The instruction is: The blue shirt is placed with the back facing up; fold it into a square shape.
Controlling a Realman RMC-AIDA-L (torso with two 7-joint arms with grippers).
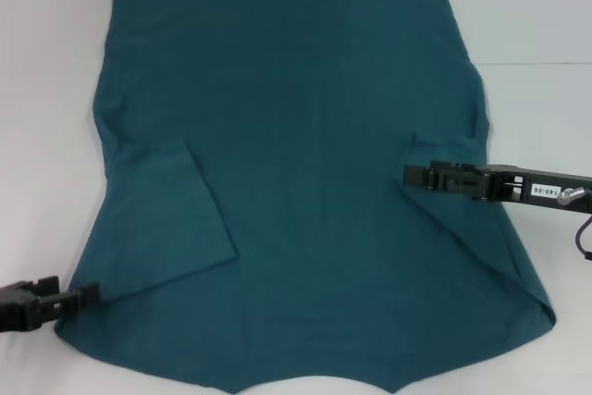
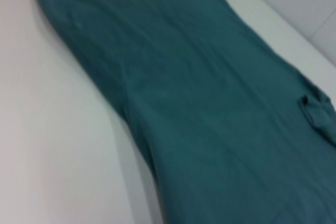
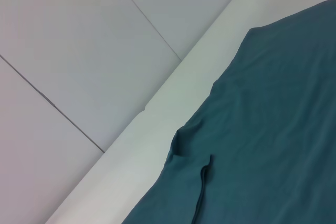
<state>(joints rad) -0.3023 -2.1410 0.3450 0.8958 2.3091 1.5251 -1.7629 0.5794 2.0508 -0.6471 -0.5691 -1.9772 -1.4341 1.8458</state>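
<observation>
Basically sleeve-fold step: blue shirt [image 1: 314, 182] lay flat on the bench [image 1: 46, 90], both sleeves turned in. Right pincer [image 1: 412, 176] hovered over its sleeve, left pincer [image 1: 88, 293] at the shirt's edge; left open, holding nothing, couldn't tell the right's grip. Next: side fold.

Right gripper [image 1: 410, 175]: black, blocky, slotted housing; white printed label; silver screw; black cable looped behind. Left gripper [image 1: 91, 294]: black, same blocky build.

Blue shirt [image 3: 262, 140] lies flat on white table [image 3: 157, 129]; edge rumpled.
</observation>
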